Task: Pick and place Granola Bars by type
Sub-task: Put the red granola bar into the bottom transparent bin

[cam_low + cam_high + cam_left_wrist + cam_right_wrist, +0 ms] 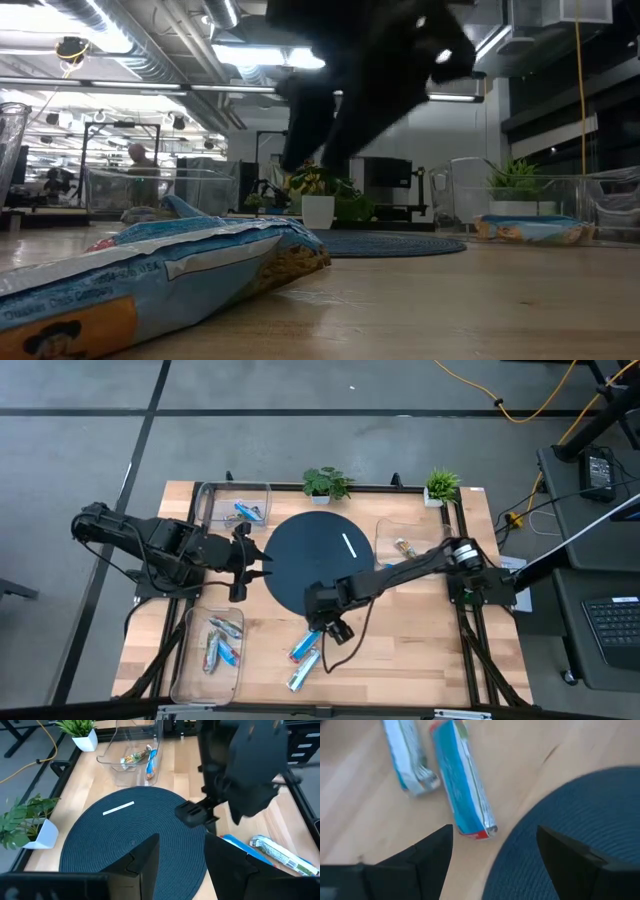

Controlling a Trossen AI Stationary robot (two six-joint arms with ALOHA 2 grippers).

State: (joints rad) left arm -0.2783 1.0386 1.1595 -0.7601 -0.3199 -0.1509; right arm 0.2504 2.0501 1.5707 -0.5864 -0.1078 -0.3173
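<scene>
Two granola bars lie flat on the wood just off the near edge of the round dark mat [320, 560]: a blue one [305, 647] [462, 780] and a silver-green one [303, 672] [410, 755]. My right gripper [328, 635] [495, 845] hangs open above the mat's near edge, its fingers slanting down toward the blue bar's red-tipped end without touching it. My left gripper [262, 555] [182, 855] stands open over the mat's left edge with nothing between its fingers. In the low view one bar [150, 280] fills the foreground.
Clear bins stand at the far left [235, 508] with a blue bar, at the near left [212, 650] with several bars, and at the right [405, 545] with two bars. Two potted plants [326, 484] [440, 487] line the far edge. A white stick mark [354, 546] lies on the mat.
</scene>
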